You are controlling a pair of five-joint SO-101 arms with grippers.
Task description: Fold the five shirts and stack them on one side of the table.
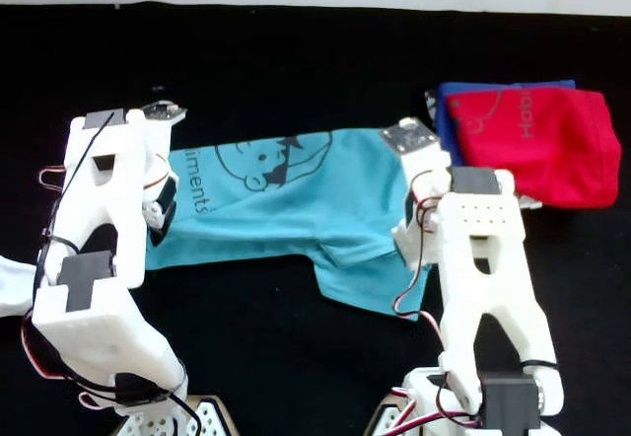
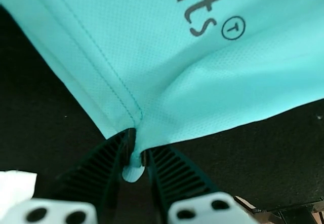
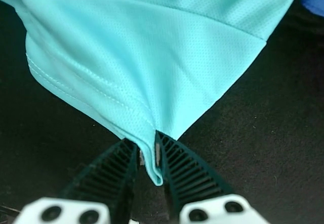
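Here, one teal shirt (image 1: 296, 199), two folded shirts (image 1: 552, 145) (image 1: 473, 89), two grippers (image 2: 135, 155) (image 3: 148, 153) clamping teal.

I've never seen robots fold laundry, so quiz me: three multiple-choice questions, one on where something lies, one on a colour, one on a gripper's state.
1. Where lies the folded red cloth shirt? A on the folded blue cloth shirt; B on the floor; C in a gripper.
2. What colour is the spread-out cloth shirt? A yellow; B teal; C white.
3. The left gripper is: A wide open; B shut on the spread-out cloth shirt; C holding a cup.
Answers: A, red overlaps blue; B, teal in every view; B, it pinches the shirt's corner.
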